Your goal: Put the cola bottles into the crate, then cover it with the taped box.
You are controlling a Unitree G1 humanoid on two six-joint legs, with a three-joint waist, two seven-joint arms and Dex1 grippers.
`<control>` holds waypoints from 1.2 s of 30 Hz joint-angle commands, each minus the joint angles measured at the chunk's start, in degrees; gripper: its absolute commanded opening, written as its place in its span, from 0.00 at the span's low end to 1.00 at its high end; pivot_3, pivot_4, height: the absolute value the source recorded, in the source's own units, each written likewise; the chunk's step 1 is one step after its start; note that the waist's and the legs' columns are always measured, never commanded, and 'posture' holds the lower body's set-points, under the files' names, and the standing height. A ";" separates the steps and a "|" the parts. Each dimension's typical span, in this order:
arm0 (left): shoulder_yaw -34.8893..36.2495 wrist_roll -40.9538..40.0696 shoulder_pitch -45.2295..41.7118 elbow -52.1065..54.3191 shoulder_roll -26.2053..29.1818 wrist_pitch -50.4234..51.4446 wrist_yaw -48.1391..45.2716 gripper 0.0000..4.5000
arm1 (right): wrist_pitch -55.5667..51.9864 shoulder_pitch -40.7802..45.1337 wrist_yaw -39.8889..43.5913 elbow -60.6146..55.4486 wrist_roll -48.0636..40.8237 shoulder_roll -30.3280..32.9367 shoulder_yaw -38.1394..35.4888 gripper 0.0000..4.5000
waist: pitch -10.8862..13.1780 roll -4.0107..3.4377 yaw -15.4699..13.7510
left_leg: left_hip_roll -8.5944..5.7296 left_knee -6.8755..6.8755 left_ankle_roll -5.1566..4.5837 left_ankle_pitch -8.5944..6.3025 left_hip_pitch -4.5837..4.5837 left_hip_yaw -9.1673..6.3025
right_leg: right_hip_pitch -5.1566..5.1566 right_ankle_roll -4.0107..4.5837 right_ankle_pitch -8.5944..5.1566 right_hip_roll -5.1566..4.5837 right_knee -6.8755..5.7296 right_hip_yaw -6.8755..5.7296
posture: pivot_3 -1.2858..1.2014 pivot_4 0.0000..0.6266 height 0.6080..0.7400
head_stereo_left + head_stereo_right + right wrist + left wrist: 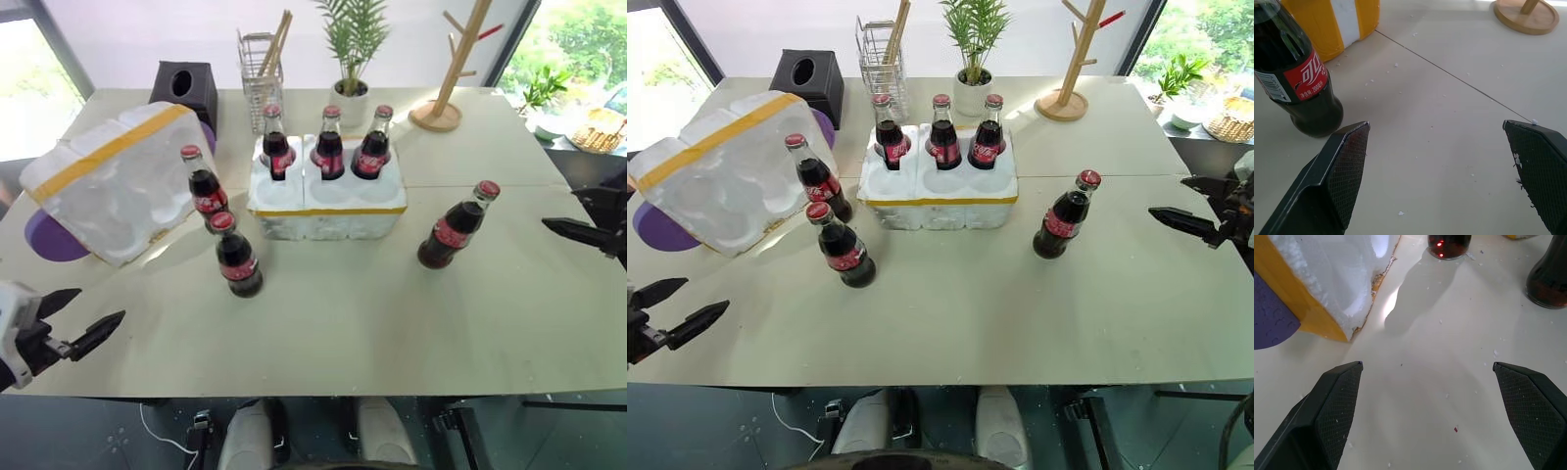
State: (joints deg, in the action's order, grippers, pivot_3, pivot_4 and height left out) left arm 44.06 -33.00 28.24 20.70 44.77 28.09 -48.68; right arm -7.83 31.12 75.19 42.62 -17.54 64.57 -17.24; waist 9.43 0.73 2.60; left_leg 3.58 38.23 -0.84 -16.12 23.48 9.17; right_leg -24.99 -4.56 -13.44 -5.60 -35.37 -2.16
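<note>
The crate (pixel 328 221), a low white block with a yellow band, sits mid-table. Three cola bottles (pixel 329 144) stand in its back wells; its front wells are empty. Two loose bottles (pixel 204 188) (pixel 236 257) stand left of the crate, and one bottle (pixel 456 227) stands to its right. The taped box (pixel 113 181) lies tilted at the left, hollows facing me. My left gripper (pixel 102 303) is open near the table's front left edge, apart from everything. My right gripper (pixel 558 208) is open at the right edge, with the right-hand bottle (pixel 1300 83) just off its fingers.
Along the back stand a black tissue box (pixel 186 88), a wire holder with sticks (pixel 262 73), a potted plant (pixel 351 59) and a wooden mug tree (pixel 446 93). A purple disc (pixel 54 240) lies under the taped box.
</note>
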 commanded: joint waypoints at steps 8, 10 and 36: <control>1.13 -0.27 -2.51 -0.56 0.36 0.97 0.45 0.99 | 2.82 -0.04 -0.57 0.39 -0.74 0.41 -1.72 1.00 | 0.00 0.00 0.02 | 0.00 0.01 0.01 0.03 0.00 0.00 | 0.02 0.00 0.00 0.02 -0.03 0.00 | 0.52 0.24 1.00; 1.20 -0.32 -2.87 -0.56 0.51 1.43 0.61 0.99 | 2.90 -0.29 -0.30 0.30 -0.80 0.41 -1.56 1.00 | 0.00 0.00 0.02 | 0.00 0.01 0.01 0.03 0.00 0.00 | 0.02 0.00 0.00 0.05 -0.04 0.00 | 0.52 0.24 1.00; -11.68 1.04 -23.49 -5.52 -0.03 0.68 5.54 0.99 | -8.89 18.17 9.33 0.92 -1.72 7.73 2.87 1.00 | 0.07 -0.46 -0.12 | -0.02 0.06 0.21 0.21 -0.09 0.03 | 0.10 -0.04 0.02 0.16 -0.28 -0.01 | 0.52 0.24 1.00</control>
State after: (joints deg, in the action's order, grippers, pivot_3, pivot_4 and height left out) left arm 33.22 -32.76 6.33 15.57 43.71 29.79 -43.40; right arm -13.69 45.62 81.46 46.80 -17.20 68.86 -13.53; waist 9.51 0.27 2.48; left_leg 3.55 38.28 -0.65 -15.92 23.39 9.21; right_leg -24.95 -4.60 -13.42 -5.44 -35.69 -2.16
